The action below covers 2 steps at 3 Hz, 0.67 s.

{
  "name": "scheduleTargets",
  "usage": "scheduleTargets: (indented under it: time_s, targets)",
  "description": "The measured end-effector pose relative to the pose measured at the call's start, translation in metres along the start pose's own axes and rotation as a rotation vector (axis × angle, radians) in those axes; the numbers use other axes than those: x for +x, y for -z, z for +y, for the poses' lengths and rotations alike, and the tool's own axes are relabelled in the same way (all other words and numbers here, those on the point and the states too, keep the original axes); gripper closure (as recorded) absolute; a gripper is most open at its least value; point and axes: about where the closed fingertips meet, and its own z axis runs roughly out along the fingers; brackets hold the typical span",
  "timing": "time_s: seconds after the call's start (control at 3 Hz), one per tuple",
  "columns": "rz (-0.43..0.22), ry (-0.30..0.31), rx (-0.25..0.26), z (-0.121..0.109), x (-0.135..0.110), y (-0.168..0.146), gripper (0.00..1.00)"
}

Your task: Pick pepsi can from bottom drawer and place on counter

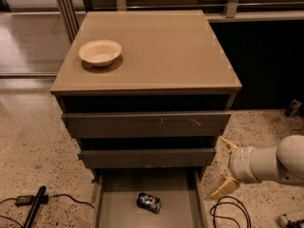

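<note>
The gripper (pixel 227 167) hangs right of the bottom drawer (pixel 118 194), fingers (pixel 225 188) spread wide, empty; the pepsi can (pixel 148 202) lies inside.

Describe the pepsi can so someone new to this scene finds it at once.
The grey cabinet with the tan counter has its bottom drawer pulled out near the floor. The pepsi can lies on its side in it, left of the open gripper beside the cabinet. It is the drawer's only item, small and dark blue, unlike the cream bowl on top.
</note>
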Motion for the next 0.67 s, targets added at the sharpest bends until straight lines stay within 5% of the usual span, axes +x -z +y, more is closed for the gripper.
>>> scheduleTargets:
  time_s: [0.33, 0.67]
  targets:
    - [-0.047, 0.026, -0.062, 0.0314, -0.0169, -0.0195, 0.0]
    - [-0.047, 0.026, -0.062, 0.0315, -0.017, -0.0196, 0.0]
